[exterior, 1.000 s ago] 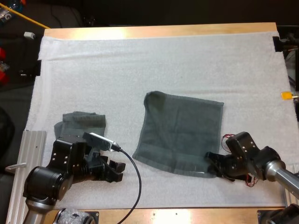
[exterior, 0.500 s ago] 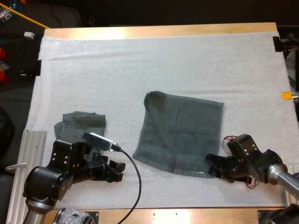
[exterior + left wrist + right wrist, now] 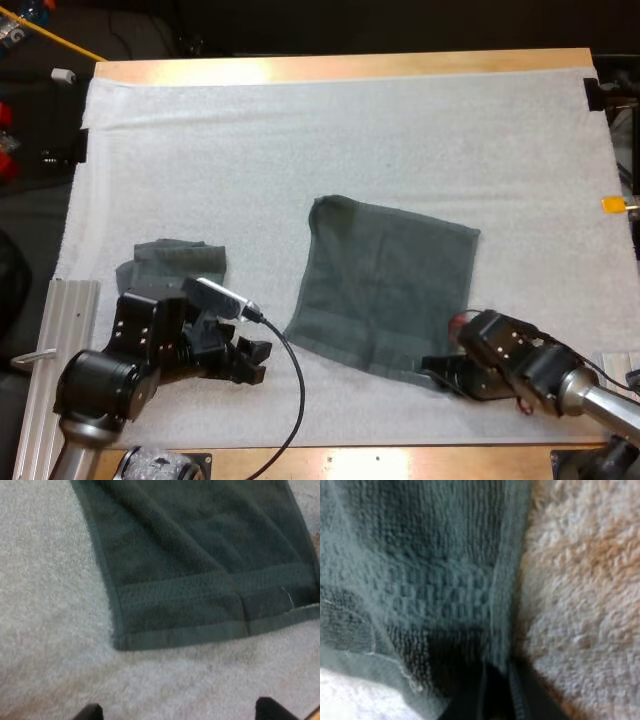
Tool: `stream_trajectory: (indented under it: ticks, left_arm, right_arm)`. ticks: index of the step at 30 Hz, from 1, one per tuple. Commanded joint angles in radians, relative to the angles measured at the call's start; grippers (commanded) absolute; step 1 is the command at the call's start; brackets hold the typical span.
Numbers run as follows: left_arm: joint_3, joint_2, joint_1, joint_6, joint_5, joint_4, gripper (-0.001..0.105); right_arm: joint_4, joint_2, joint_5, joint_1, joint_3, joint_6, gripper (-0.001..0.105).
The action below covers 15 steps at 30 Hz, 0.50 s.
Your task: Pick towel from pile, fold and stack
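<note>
The spread towel [image 3: 385, 280] lies flat in the middle of the white mat [image 3: 300, 140]. My right gripper [image 3: 432, 368] is at its near right corner, with the two fingers pressed together on the hem and the cloth between them. My left gripper [image 3: 255, 360] is over the mat, short of the towel's near left corner, its fingers apart and holding nothing. The crumpled towel [image 3: 170, 265] sits just beyond my left arm, apart from the spread one.

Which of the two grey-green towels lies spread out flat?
The middle towel, whose near corner is at the right gripper; the left towel lies bunched small near the left gripper.
</note>
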Motion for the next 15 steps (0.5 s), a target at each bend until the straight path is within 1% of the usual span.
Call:
stream_trajectory:
  ticks: [1,2,3,5,9,15]
  left_arm:
    - [-0.002,0.018,-0.005,0.003,0.04,-0.016,0.059]
    - [-0.002,0.036,-0.011,0.003,0.078,-0.018,0.059]
    - [-0.002,0.051,-0.017,0.003,0.099,-0.021,0.059]
    - [-0.002,0.093,-0.046,0.003,0.115,-0.039,0.059]
    - [-0.002,0.168,-0.093,0.003,0.113,-0.07,0.059]
    - [-0.002,0.295,-0.12,0.003,0.068,-0.138,0.059]
  right_arm:
    - [0.08,-0.013,0.014,0.017,0.005,0.0,0.0]
    - [0.111,-0.033,0.05,0.027,-0.001,0.0,0.0]
    - [0.131,-0.046,0.066,0.032,-0.006,0.0,0.0]
    - [0.178,-0.083,0.104,0.04,-0.015,0.0,0.0]
    - [0.198,-0.134,0.144,0.04,-0.017,0.001,0.0]
    - [0.197,-0.177,0.169,0.04,-0.017,0.006,0.0]
